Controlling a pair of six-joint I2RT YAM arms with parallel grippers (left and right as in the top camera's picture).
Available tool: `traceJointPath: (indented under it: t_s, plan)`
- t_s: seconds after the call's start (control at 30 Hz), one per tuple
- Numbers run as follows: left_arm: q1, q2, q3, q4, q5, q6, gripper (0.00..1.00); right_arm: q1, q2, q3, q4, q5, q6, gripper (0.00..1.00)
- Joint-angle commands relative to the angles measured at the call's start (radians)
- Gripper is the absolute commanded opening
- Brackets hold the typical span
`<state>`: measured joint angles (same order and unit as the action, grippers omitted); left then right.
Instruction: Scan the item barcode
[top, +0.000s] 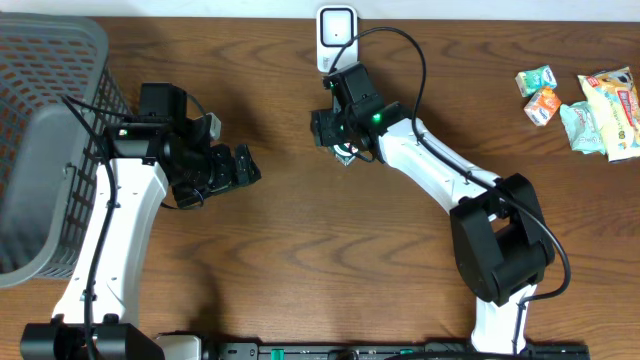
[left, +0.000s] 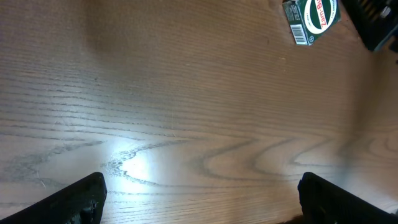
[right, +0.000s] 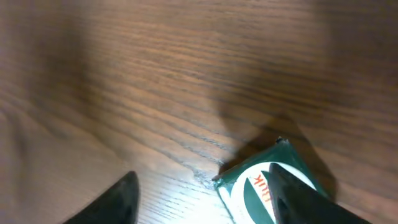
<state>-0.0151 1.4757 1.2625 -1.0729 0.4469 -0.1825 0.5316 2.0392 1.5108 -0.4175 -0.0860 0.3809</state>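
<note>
Here, a white scanner (top: 336, 38) sits on the wooden bench (top: 300, 260); near it the green packet (right: 255, 193) lies flat under the closing right end effector (right: 205, 196); the left end effector (left: 202, 194) gapes farther off.

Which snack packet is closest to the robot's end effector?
The dark green packet at the right end effector; the other, brightly coloured packets lie bunched far off to its right.

Overhead top-down; wrist views near table (left: 186, 93)
</note>
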Motion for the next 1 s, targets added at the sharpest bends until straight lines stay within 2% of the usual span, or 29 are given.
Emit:
traceJointPath:
  t_s: [0.0, 0.07, 0.1, 0.17, 0.23, 0.3, 0.4, 0.5, 0.57, 0.7, 0.97]
  plan:
    - [-0.002, 0.007, -0.002, -0.003, 0.005, 0.013, 0.98, 0.007, 0.009, 0.006, 0.011, 0.009, 0.12, 0.43]
    - [-0.002, 0.007, -0.002, -0.003, 0.005, 0.013, 0.98, 0.012, 0.009, 0.005, 0.025, 0.01, 0.143, 0.29]
    - [-0.002, 0.007, -0.002, -0.003, 0.005, 0.013, 0.98, 0.016, 0.011, 0.005, 0.034, 0.014, 0.143, 0.25]
    - [-0.002, 0.007, -0.002, -0.003, 0.005, 0.013, 0.98, 0.027, 0.015, 0.005, 0.049, 0.037, 0.143, 0.22]
    - [-0.002, 0.007, -0.002, -0.003, 0.005, 0.013, 0.98, 0.037, 0.021, 0.005, 0.06, 0.073, 0.143, 0.22]
    - [-0.002, 0.007, -0.002, -0.003, 0.005, 0.013, 0.98, 0.045, 0.025, 0.005, 0.06, 0.135, 0.142, 0.32]
    - [-0.002, 0.007, -0.002, -0.003, 0.005, 0.013, 0.98, 0.048, 0.026, 0.005, 0.06, 0.245, 0.098, 0.69]
    - [-0.002, 0.007, -0.002, -0.003, 0.005, 0.013, 0.98, 0.039, 0.026, 0.005, 0.07, 0.262, -0.018, 0.88]
    - [-0.002, 0.007, -0.002, -0.003, 0.005, 0.013, 0.98, 0.032, 0.026, 0.005, 0.064, 0.221, -0.1, 0.93]
    - [-0.002, 0.007, -0.002, -0.003, 0.005, 0.013, 0.98, 0.019, 0.028, 0.005, 0.036, 0.142, -0.243, 0.95]
    - [-0.002, 0.007, -0.002, -0.003, 0.005, 0.013, 0.98, -0.012, 0.028, 0.005, -0.01, 0.081, -0.293, 0.9]
